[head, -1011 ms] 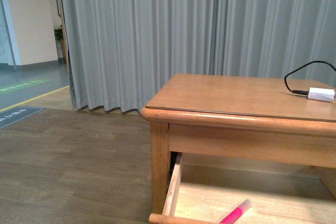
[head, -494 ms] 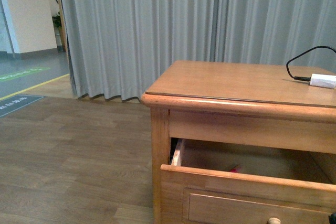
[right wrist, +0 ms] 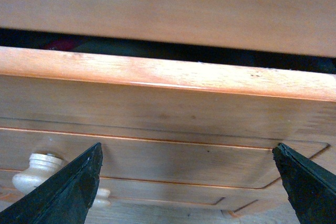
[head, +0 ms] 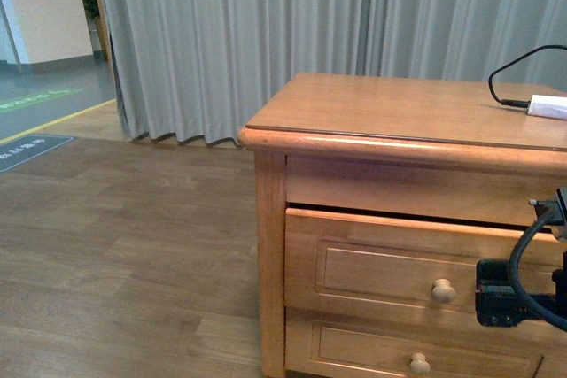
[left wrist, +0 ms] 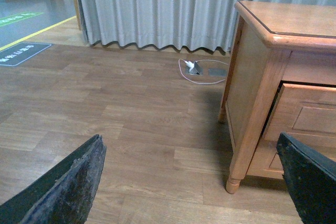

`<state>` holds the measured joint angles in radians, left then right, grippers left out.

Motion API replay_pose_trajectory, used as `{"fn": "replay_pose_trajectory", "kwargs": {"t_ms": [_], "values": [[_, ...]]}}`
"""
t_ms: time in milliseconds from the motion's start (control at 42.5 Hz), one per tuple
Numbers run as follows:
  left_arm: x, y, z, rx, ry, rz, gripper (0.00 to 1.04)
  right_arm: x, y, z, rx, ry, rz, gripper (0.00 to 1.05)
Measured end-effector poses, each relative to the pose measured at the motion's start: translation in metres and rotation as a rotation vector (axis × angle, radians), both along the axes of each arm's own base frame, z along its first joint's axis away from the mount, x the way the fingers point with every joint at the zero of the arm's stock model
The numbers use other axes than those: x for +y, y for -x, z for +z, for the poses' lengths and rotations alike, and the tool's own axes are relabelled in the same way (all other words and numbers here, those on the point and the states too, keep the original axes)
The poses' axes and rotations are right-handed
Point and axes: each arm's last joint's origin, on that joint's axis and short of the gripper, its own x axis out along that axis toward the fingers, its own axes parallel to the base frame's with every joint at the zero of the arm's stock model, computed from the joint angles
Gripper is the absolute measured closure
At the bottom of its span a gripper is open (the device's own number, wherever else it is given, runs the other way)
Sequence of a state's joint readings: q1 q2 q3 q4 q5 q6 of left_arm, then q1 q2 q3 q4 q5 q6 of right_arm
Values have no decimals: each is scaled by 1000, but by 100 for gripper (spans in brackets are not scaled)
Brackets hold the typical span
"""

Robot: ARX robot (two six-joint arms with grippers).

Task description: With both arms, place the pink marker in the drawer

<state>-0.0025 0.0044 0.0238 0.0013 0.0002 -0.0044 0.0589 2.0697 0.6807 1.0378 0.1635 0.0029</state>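
Note:
The drawer (head: pixel 390 263) is the top one of a light-brown wooden cabinet, pushed in to a narrow dark gap, its round knob (head: pixel 443 289) facing me. The pink marker is hidden inside; only a faint reddish patch (right wrist: pixel 58 44) shows in the gap. My right gripper (right wrist: pixel 186 187) is open, close against the drawer front (right wrist: pixel 168 108), with the knob (right wrist: pixel 31 166) by one finger. Part of the black right arm (head: pixel 523 285) shows at the right edge. My left gripper (left wrist: pixel 189 192) is open and empty over the floor, beside the cabinet's left side (left wrist: pixel 247 93).
A small white box with a black cable (head: pixel 549 105) lies on the cabinet top. A lower drawer (head: pixel 354 347) sits beneath. Grey curtains hang behind. A white cable (left wrist: pixel 197 69) lies on the wooden floor near the cabinet leg (left wrist: pixel 233 182).
The drawer has gone from wide open, with the pink marker lying in it, to nearly shut. The marker is now hidden. The right arm has come into the front view.

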Motion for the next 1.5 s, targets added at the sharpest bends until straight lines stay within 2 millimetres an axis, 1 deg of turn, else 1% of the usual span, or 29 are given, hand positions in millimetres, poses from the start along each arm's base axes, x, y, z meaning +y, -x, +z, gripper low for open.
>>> {"fn": "replay_pose_trajectory", "kwargs": {"t_ms": [94, 235, 658, 799, 917, 1081, 1128, 1269, 1293, 1504], "values": [[0, 0, 0, 0, 0, 0, 6, 1, -12, 0, -19, -11, -5, 8], [0, 0, 0, 0, 0, 0, 6, 0, -19, -4, -18, -23, -25, 8], [0, 0, 0, 0, 0, 0, 6, -1, -21, -3, -15, -43, -17, 8], [0, 0, 0, 0, 0, 0, 6, 0, -19, 2, -5, -55, 19, 8], [0, 0, 0, 0, 0, 0, 6, 1, -8, 19, -5, -84, 64, 8], [0, 0, 0, 0, 0, 0, 6, 1, 16, 47, 5, -93, 93, 8], [0, 0, 0, 0, 0, 0, 6, 0, 22, 52, 13, -94, 95, 8], [0, 0, 0, 0, 0, 0, 6, -2, 45, 73, 63, -107, 112, 8], [0, 0, 0, 0, 0, 0, 6, -2, 52, 79, 71, -108, 115, 8], [0, 0, 0, 0, 0, 0, 6, -1, 91, 121, 65, -87, 130, 8]]}}
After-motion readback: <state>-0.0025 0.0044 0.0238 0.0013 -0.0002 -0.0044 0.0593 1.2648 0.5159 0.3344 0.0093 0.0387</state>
